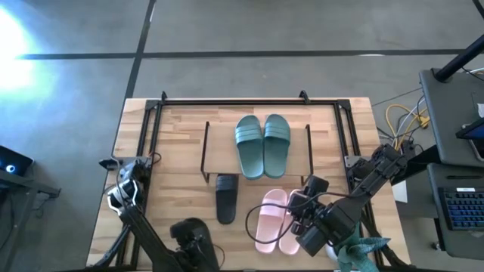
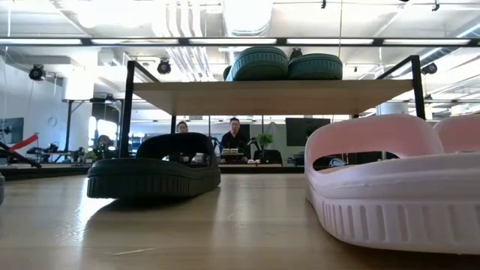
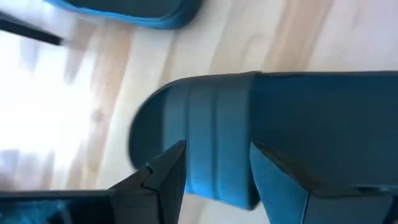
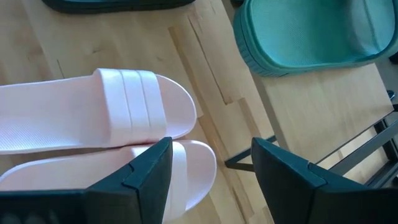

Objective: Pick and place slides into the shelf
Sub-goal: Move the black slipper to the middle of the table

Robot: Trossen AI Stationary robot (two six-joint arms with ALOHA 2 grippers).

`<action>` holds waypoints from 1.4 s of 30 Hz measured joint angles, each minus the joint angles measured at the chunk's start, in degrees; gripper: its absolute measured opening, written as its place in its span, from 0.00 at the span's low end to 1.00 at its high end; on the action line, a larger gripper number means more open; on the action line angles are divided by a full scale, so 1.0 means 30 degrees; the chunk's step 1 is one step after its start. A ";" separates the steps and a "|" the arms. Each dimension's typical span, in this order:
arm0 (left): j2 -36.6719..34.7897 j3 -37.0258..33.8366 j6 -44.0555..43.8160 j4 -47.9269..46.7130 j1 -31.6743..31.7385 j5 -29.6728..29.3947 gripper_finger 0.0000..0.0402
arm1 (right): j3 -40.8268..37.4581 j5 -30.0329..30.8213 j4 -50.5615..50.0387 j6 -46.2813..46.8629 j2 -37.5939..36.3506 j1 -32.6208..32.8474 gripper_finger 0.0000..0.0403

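Pale butcher-block desk of glued wood strips, framed by black tubing. Near the far edge's middle, the shelf: thin black rods carrying a smooth light wood board. On that board, two teal-green slides of matte rubber with wide ribbed straps, lying side by side and touching, toe ends toward the far edge. Just in front of the shelf's left part, flat on the desk, one black slide with a thick grooved sole, seen in the low view as a low dark hump under the board. Toward the near edge, right of centre, two pale pink slides pressed against each other, straps with three broad ridges, soles with fine vertical ribbing along the side. At the near edge left of centre, a second black slide, smooth rounded strap with shallow ridges, directly beneath the left pincer; fingers spread to either side of the strap, not clamped on it as far as can be told. Right pincer over the pink pair near the desk's near right corner, dark wedge-shaped fingers wide apart, gripping nothing. Six slides counted: two teal-green, two pink, two black. In the room beyond the desk, two people seated far off.
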 joint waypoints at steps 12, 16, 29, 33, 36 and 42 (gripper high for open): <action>0.0199 -0.0385 -0.0966 0.0407 -0.0073 -0.0575 0.40 | 0.0000 -0.0022 0.0007 0.0008 0.0000 0.0007 0.52; 0.0221 -0.1237 -0.0947 0.0904 -0.0080 -0.0511 0.40 | 0.0000 -0.0063 0.0007 0.0148 0.0000 0.0007 0.52; 0.0234 -0.3277 -0.2427 -0.1908 -0.0050 -0.2453 0.40 | -0.0007 -0.0007 0.0046 0.0160 0.0000 0.0044 0.52; 0.0184 -0.4375 -0.2481 -0.1922 0.0110 -0.2624 0.40 | -0.0015 0.0060 0.0066 0.0633 0.0000 0.0044 0.52; 0.0179 -0.5141 -0.2477 -0.1922 0.0229 -0.2964 0.40 | -0.0015 0.0080 0.0066 0.0852 0.0000 0.0044 0.52; 0.0148 -0.5950 -0.1858 -0.1922 0.0438 -0.3555 0.40 | -0.0022 0.0080 0.0066 0.1324 0.0000 0.0044 0.52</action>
